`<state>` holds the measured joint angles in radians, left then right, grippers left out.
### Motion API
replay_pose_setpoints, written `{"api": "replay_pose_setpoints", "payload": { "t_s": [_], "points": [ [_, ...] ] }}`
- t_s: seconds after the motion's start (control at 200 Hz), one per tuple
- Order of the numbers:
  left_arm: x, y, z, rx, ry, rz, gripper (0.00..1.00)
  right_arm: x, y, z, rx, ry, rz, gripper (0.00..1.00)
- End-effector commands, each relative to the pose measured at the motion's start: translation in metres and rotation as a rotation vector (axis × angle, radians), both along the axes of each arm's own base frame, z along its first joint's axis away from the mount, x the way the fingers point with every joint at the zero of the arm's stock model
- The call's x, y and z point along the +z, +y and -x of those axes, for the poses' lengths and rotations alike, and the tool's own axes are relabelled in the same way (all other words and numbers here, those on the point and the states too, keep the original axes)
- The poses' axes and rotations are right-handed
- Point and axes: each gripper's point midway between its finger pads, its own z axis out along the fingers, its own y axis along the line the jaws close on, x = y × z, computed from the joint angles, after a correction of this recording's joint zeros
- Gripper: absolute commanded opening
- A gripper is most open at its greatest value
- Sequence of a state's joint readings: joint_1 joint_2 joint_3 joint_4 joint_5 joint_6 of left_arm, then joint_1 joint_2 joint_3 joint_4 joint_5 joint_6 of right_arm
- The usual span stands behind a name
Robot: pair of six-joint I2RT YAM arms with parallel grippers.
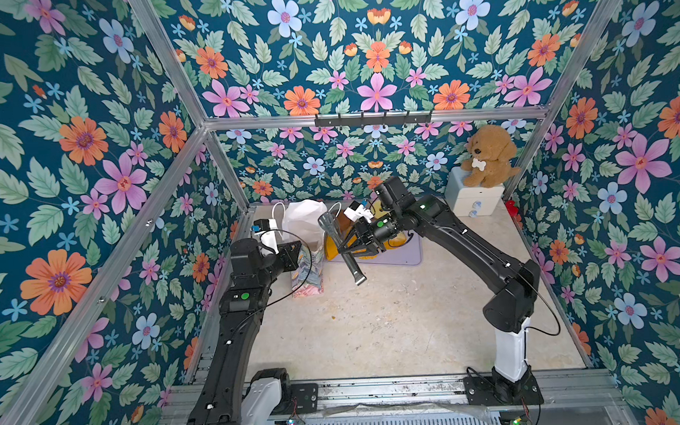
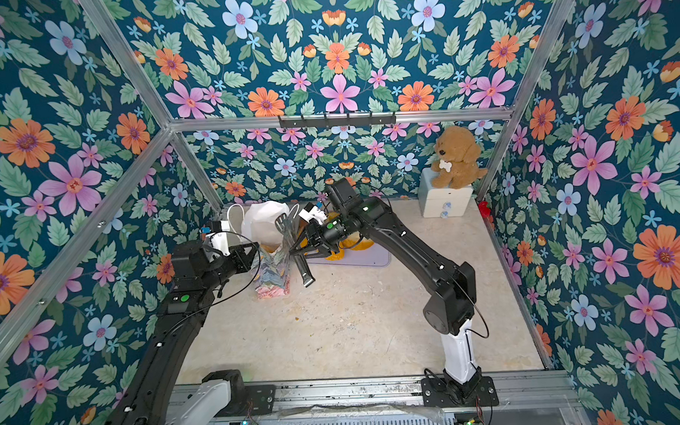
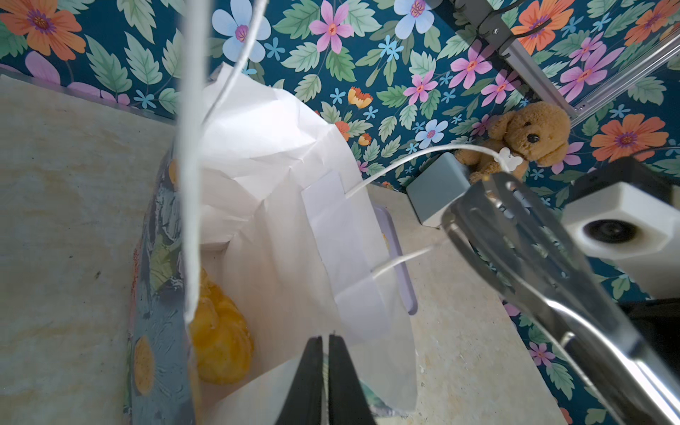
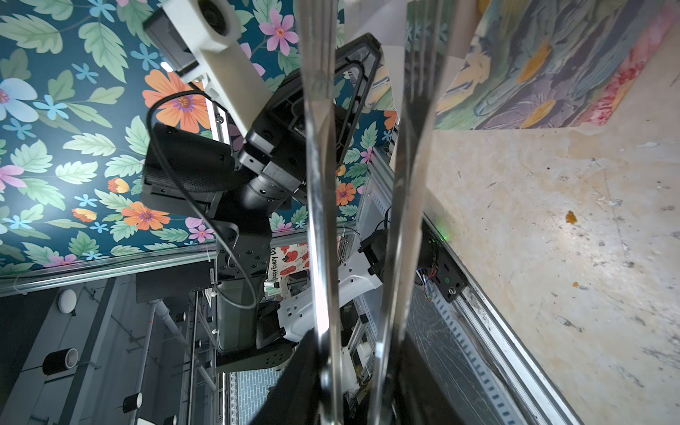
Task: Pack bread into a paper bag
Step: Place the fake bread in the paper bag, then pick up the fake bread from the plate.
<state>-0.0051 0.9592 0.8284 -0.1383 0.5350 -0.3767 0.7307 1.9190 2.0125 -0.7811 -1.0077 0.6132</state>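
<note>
The paper bag (image 1: 307, 269) stands upright at the back left, its white inside (image 3: 279, 206) open to the left wrist view. My left gripper (image 3: 325, 336) is shut on the bag's near rim. A knobbly golden piece of bread (image 3: 220, 342) lies at the bottom of the bag. My right gripper (image 1: 351, 246) is shut on metal tongs (image 1: 337, 240), beside the bag's right side. The tongs' tips (image 3: 489, 206) hold nothing and hover by the bag's mouth. Orange loaves (image 1: 394, 240) lie on the lilac tray (image 1: 408, 257), mostly hidden by the right arm.
A pale drawer box (image 1: 474, 201) with a brown plush dog (image 1: 488, 157) on top stands in the back right corner. A black hook rail (image 1: 372, 119) hangs on the rear frame. Flowered walls close in three sides. A small crumb (image 1: 333, 317) lies on the table.
</note>
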Motion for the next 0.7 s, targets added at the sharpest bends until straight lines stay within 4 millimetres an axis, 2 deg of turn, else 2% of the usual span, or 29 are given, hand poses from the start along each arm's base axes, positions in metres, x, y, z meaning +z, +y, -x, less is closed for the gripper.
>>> {"api": "replay_pose_setpoints", "payload": {
  "t_s": [0.0, 0.095, 0.155, 0.18, 0.32, 0.455, 0.695],
  "points": [
    [-0.004, 0.004, 0.000, 0.011, 0.017, -0.033, 0.12, 0.019, -0.015, -0.001, -0.031, -0.028, -0.077, 0.35],
    [-0.006, 0.004, 0.000, 0.015, 0.020, -0.040, 0.12, 0.016, -0.035, 0.000, -0.071, -0.016, -0.107, 0.36],
    [-0.007, 0.005, 0.000, 0.017, 0.026, -0.049, 0.12, 0.003, -0.045, 0.001, -0.094, 0.000, -0.100, 0.36],
    [-0.007, 0.006, -0.001, 0.019, 0.028, -0.051, 0.12, 0.009, -0.053, 0.007, -0.098, -0.015, -0.116, 0.36],
    [-0.010, 0.008, -0.002, 0.030, 0.038, -0.063, 0.12, -0.016, -0.072, 0.014, -0.121, 0.006, -0.109, 0.36],
    [-0.012, 0.010, -0.004, 0.043, 0.043, -0.068, 0.11, -0.040, -0.083, 0.015, -0.125, 0.035, -0.119, 0.36],
    [-0.011, 0.013, -0.008, 0.064, 0.053, -0.069, 0.13, -0.081, -0.088, 0.018, -0.084, 0.087, -0.148, 0.36]
  ]
}}
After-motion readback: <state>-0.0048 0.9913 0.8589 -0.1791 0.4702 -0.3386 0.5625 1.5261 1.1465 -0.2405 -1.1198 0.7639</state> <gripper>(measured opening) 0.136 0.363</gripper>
